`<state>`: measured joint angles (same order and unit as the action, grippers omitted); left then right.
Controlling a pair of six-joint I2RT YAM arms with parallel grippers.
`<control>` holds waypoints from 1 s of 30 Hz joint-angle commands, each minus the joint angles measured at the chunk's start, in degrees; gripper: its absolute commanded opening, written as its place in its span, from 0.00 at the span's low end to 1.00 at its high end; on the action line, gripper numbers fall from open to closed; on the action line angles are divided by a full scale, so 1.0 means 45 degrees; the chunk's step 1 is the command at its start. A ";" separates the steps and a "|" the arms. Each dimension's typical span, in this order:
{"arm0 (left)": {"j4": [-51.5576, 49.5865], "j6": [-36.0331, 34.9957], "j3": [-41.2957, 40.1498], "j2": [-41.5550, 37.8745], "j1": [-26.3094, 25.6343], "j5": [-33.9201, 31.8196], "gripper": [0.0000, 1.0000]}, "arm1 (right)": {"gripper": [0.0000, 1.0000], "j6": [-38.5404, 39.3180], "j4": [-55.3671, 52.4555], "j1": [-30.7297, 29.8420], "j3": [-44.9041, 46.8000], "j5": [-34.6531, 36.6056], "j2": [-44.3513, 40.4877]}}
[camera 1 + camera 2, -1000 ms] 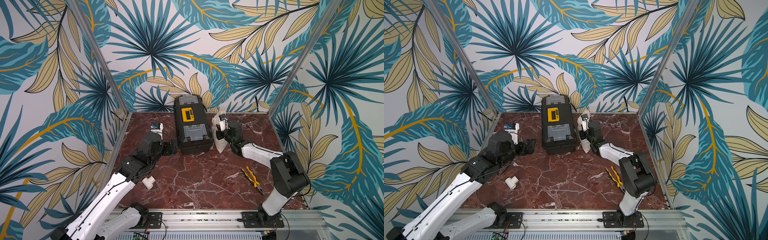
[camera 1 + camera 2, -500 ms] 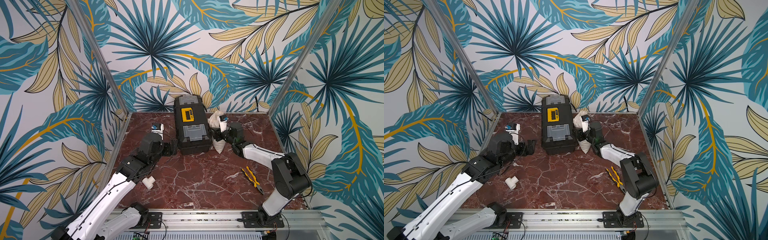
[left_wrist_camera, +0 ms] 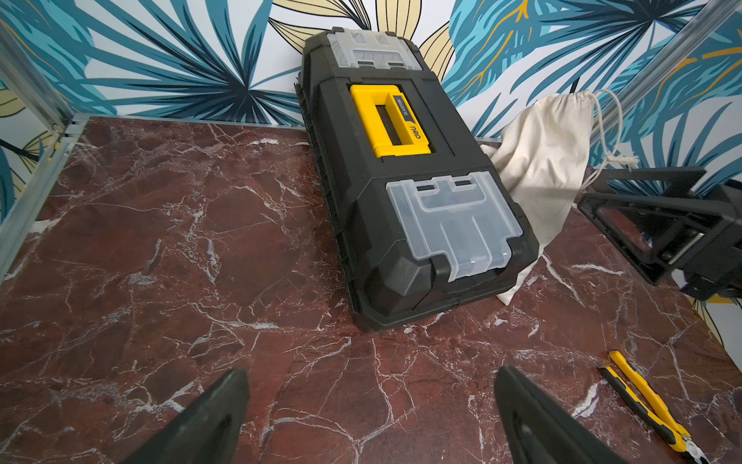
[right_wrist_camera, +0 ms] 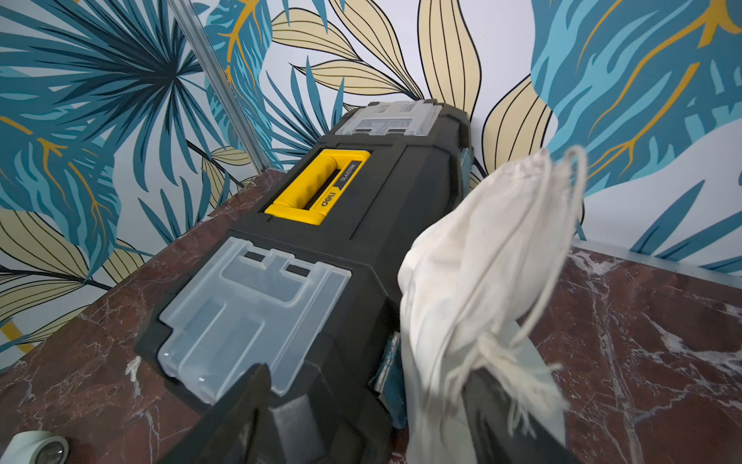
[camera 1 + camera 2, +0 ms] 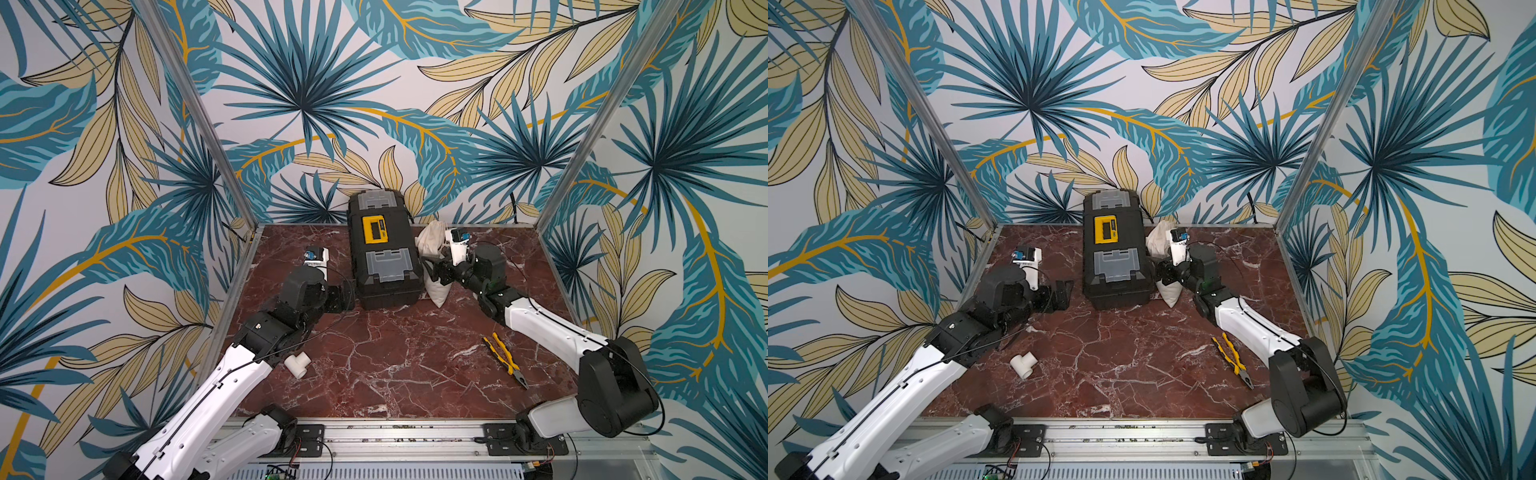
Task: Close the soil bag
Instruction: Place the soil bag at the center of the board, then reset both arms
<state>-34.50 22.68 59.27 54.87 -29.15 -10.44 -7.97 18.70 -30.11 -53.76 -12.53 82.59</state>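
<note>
The soil bag (image 5: 432, 245) (image 5: 1158, 243) is a cream cloth sack that leans against the right side of the black toolbox (image 5: 384, 257) (image 5: 1115, 257). Its top (image 3: 578, 100) is gathered, and a thin cord loops down from it. My right gripper (image 5: 435, 270) (image 5: 1163, 272) (image 4: 369, 405) is open at the bag's middle. Cloth hangs between its jaws, and the cord's frayed knot (image 4: 510, 353) rests on one finger (image 4: 502, 405). My left gripper (image 5: 345, 293) (image 5: 1065, 293) (image 3: 371, 375) is open over bare marble, left of the toolbox.
A white pipe tee (image 5: 297, 363) (image 5: 1023, 365) lies at the front left by the left arm. Yellow-handled pliers (image 5: 505, 359) (image 5: 1233, 359) (image 3: 650, 409) lie at the front right. Patterned walls enclose the marble table (image 5: 395, 353) on three sides.
The right gripper was shut near the bag. It has opened and risen a little. The left arm has not moved.
</note>
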 commanded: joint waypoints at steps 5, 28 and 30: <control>0.0511 -0.0195 -0.0121 0.0089 0.0045 0.0114 1.00 | 0.81 -0.0417 -0.0950 -0.0067 0.0564 -0.0252 -0.1018; 0.0979 0.0214 -0.0342 0.0376 0.0099 -0.0583 1.00 | 0.95 0.0657 -0.4060 0.0420 -0.0459 -0.1008 -0.6087; 0.1143 0.0107 -0.0392 0.0355 0.0371 -0.0521 1.00 | 0.98 0.0694 -0.4246 0.0907 -0.0665 -0.0932 -0.6161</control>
<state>-31.94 23.00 58.02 56.71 -28.86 -11.79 -6.00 1.21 -28.21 -55.11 -17.21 55.77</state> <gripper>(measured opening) 0.999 0.966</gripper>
